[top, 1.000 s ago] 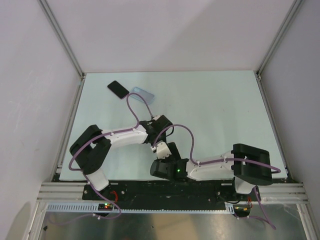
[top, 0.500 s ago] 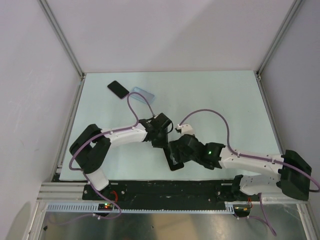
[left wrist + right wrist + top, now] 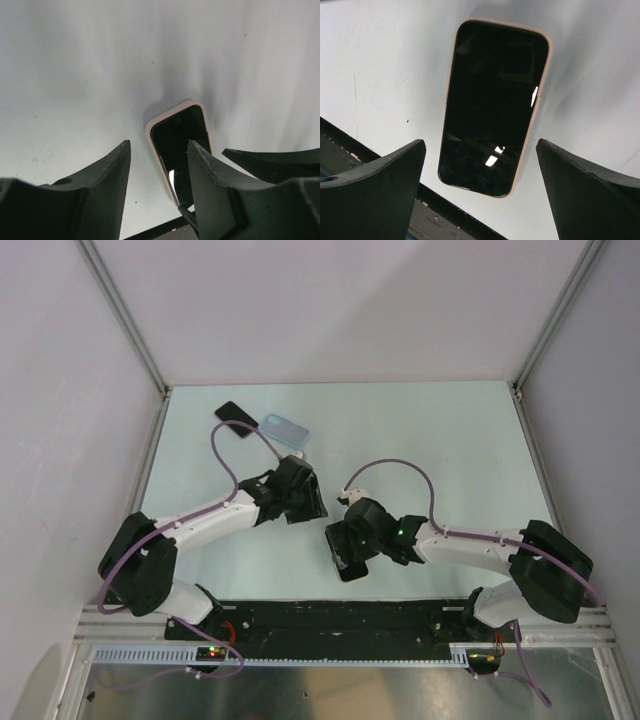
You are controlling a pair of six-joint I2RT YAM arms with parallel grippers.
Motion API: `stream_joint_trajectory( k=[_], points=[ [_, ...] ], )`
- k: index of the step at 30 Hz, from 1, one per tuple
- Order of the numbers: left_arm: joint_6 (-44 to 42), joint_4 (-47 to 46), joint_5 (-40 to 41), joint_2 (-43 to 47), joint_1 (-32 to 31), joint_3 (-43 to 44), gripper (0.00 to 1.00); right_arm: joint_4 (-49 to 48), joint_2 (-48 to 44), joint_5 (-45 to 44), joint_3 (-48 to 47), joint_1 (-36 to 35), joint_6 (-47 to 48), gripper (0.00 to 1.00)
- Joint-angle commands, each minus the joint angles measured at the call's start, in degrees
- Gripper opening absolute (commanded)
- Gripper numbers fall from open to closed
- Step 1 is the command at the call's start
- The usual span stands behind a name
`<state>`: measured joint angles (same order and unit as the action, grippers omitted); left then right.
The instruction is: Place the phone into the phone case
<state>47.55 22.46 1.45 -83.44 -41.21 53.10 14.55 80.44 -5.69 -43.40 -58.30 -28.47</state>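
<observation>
- My right gripper (image 3: 480, 144) hangs over the phone (image 3: 495, 100), fingers spread wide, one on each side, gripping nothing.
- The phone lies flat, screen up, at the near edge of the table (image 3: 450, 450).
- My left gripper (image 3: 159, 146) is parted too, empty, pointing at the phone.
- The phone case (image 3: 286, 429) lies far back, just beside a black slab (image 3: 235, 419).

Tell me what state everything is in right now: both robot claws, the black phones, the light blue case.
Black pale-rimmed phone: lying flat, screen up, dark, ungripped.
Light blue translucent phone case: lying flat, no phone inside.
Flat black slab at far left: lying flat, untouched.
Left gripper: open, empty.
Right gripper: open, hovering over the pale-rimmed phone.
</observation>
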Motion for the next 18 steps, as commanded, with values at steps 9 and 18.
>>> stream_joint_trajectory(
  k=[9, 18],
  points=[
    [2.38, -3.68, -2.59, 2.55, 0.34, -7.04, 0.4, -5.48, 6.05, -4.16, -3.75, 1.88, -2.3, 0.95],
    [4.0, -7.9, -2.89, 0.86, 0.39, -8.82, 0.31, -5.11, 10.81, -4.22, -9.95, 7.21, -2.77, 0.89]
  ],
)
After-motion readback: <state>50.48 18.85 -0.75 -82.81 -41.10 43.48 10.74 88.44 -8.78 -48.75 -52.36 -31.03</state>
